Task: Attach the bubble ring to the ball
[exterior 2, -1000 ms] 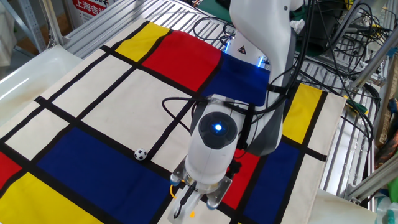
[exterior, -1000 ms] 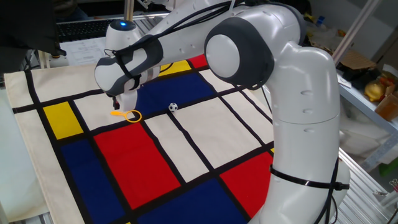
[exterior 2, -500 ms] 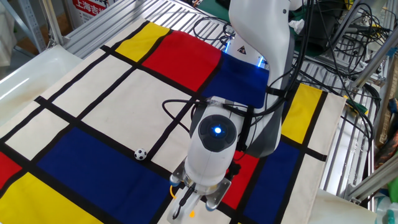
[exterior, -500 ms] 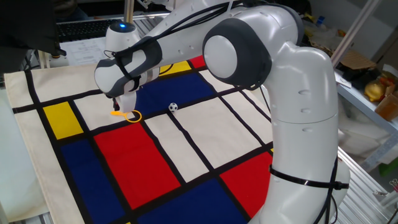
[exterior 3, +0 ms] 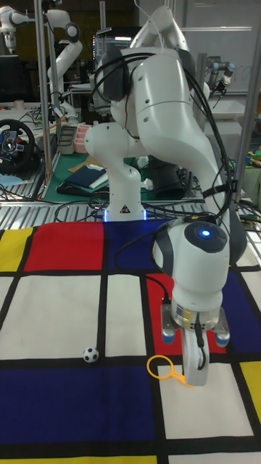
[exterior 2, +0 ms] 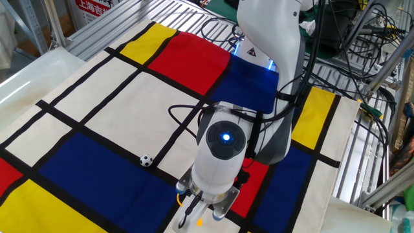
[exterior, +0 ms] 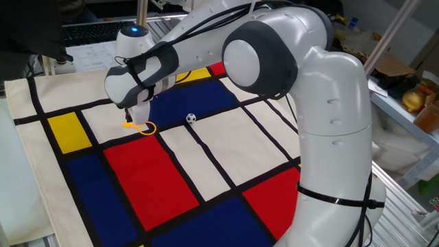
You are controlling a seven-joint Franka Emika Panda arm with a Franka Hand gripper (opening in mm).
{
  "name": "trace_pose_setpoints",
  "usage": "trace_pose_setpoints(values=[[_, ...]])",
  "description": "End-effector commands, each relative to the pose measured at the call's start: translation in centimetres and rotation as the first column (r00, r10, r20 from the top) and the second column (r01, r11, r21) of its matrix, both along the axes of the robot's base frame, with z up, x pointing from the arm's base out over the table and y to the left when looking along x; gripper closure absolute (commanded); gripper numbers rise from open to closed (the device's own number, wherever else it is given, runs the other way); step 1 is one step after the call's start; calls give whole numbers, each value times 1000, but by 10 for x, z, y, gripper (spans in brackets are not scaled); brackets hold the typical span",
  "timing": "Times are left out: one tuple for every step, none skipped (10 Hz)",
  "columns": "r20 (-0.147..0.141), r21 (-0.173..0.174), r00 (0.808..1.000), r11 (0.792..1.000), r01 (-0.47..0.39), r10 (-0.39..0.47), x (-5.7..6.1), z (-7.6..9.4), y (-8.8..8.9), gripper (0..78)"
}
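The bubble ring (exterior: 145,127) is a thin yellow hoop with a short orange handle, low over a white patch of the cloth. My gripper (exterior: 134,118) points down over the handle and is shut on it. The tall fixed view shows the hoop (exterior 3: 159,366) sticking out left of the closed fingers (exterior 3: 193,365). I cannot tell whether the ring touches the cloth. The ball (exterior: 191,118), tiny and white with black patches, lies free on the cloth a short way from the hoop, also visible as the ball (exterior 3: 90,354) and the ball (exterior 2: 147,160). In the other fixed view the gripper (exterior 2: 194,210) mostly hides the ring.
A cloth of red, blue, yellow and white blocks with black lines (exterior: 171,171) covers the table. The arm's base (exterior 3: 123,196) stands at the cloth's far edge. Cables and metal racks (exterior 2: 362,58) border the table.
Almost nothing differs; the gripper and ring hold the same spot, and the ball has not moved.
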State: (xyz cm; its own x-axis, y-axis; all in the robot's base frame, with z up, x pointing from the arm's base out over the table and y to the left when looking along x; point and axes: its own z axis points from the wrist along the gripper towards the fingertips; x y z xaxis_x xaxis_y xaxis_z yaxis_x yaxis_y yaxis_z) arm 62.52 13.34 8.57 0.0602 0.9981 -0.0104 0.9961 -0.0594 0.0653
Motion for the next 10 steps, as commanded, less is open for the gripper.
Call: trace_pose_setpoints(values=[[9,-16,1000,1000,17,-17,4,-3,-1,776],[9,-14,1000,1000,16,-16,4,-5,0,776],[9,-14,1000,1000,16,-15,4,-5,0,776],[9,-14,1000,1000,16,-16,4,-6,0,776],[9,-14,1000,1000,15,-15,4,-6,0,776],[9,-15,1000,1000,15,-14,4,-7,0,776],[9,-16,1000,1000,15,-15,5,-7,0,776],[8,-15,1000,1000,15,-15,5,-7,0,776],[8,-14,1000,1000,16,-16,5,-7,0,776],[8,-14,1000,1000,16,-16,5,-7,0,776]])
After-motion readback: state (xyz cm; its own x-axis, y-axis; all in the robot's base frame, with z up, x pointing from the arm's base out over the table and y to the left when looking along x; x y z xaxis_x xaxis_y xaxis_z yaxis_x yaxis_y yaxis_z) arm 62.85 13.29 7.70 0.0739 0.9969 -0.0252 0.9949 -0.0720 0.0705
